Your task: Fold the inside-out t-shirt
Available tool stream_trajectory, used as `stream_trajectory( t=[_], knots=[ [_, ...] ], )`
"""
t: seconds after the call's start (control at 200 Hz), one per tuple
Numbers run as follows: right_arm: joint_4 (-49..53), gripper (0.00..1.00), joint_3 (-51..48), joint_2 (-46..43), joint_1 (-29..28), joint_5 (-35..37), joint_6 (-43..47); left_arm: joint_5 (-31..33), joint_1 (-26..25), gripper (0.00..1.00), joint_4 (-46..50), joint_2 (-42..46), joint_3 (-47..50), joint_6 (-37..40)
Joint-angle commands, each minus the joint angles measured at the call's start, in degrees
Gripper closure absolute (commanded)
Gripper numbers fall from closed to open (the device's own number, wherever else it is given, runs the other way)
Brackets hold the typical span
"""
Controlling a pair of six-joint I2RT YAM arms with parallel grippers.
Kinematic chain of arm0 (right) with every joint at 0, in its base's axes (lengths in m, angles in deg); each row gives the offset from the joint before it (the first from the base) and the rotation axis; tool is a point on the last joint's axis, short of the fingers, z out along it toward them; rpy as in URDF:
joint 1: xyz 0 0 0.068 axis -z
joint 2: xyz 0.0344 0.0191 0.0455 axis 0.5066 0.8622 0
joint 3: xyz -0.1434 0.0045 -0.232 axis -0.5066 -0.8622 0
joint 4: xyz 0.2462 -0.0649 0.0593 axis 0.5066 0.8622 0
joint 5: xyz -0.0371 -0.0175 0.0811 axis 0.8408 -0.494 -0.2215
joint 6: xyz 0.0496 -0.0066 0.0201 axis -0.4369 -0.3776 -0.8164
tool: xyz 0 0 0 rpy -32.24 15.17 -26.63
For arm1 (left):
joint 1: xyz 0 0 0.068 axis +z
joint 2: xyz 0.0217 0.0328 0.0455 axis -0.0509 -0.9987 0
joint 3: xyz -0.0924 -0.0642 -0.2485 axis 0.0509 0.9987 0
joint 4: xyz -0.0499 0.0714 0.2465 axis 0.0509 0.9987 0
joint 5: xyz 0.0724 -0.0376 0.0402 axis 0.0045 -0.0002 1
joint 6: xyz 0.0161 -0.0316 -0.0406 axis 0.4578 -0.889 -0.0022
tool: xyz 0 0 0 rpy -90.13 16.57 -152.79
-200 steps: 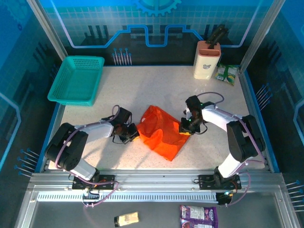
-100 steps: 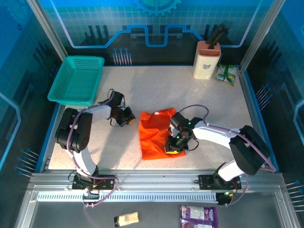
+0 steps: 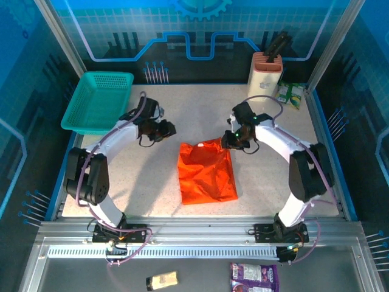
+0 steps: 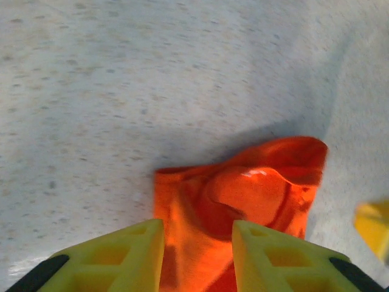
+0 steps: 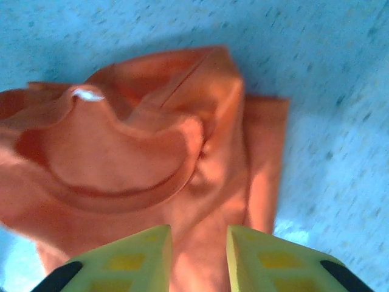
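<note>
The orange t-shirt [image 3: 205, 173] lies on the table as a flat, roughly rectangular folded bundle. Its collar end faces the far side. My left gripper [image 3: 166, 129] hovers off the shirt's far left corner, clear of the cloth. In the left wrist view its yellow fingers [image 4: 130, 246] stand apart, and the t-shirt [image 4: 255, 188] lies beyond them with the collar bulging up. My right gripper [image 3: 228, 141] hangs over the shirt's far right corner. In the right wrist view that gripper [image 5: 199, 240] has a gap between its fingers, with the t-shirt [image 5: 121, 152] lying loose below.
A teal mesh basket [image 3: 97, 103] sits at the far left corner, partly over the table edge. A cream knife block [image 3: 265, 76] and a green packet [image 3: 290, 94] stand at the far right. Bare speckled tabletop [image 3: 200, 112] surrounds the shirt.
The shirt went from a crumpled diagonal heap to a flat rectangle. Both grippers opened, let go of the cloth and drew back toward the far side.
</note>
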Motion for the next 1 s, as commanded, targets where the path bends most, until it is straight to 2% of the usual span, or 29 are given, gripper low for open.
stream_trajectory(
  t=[0.0,0.185,0.495,0.6,0.67,0.755,0.876,0.996],
  knots=[
    [2.86,0.66,4.88,5.56,1.05,-0.96,7.29,4.86,-4.4,0.6,9.01,-1.76,-4.48,5.94],
    [1.5,0.61,8.51,10.89,1.63,-2.45,7.56,6.9,-7.45,0.57,11.5,-6.45,-7.43,7.18],
    [-0.35,0.64,10.74,14.97,2.13,-4.49,7.87,5.64,-7.91,0.57,13.61,-10.82,-8.24,9.89],
    [-0.3,0.71,11.15,15.11,2.4,-4.94,7.82,6.69,-7.83,0.65,12.83,-10.85,-7.73,9.84],
    [0.02,0.87,11.08,14.17,2.38,-5.11,7.7,8.25,-7.74,0.77,11.89,-10.48,-7.39,9.0],
    [1.08,1.0,9.82,10.9,2.24,-4.21,6.96,10.1,-7.48,0.9,9.99,-8.75,-6.22,7.31],
    [2.53,1.0,6.53,3.72,2.37,-2.26,5.27,9.69,-6.09,0.97,5.55,-5.09,-2.85,4.71],
    [3.09,1.0,4.24,0.04,2.8,-2.05,3.46,5.25,-3.56,0.99,1.09,-3.85,-0.4,2.16]
  ],
)
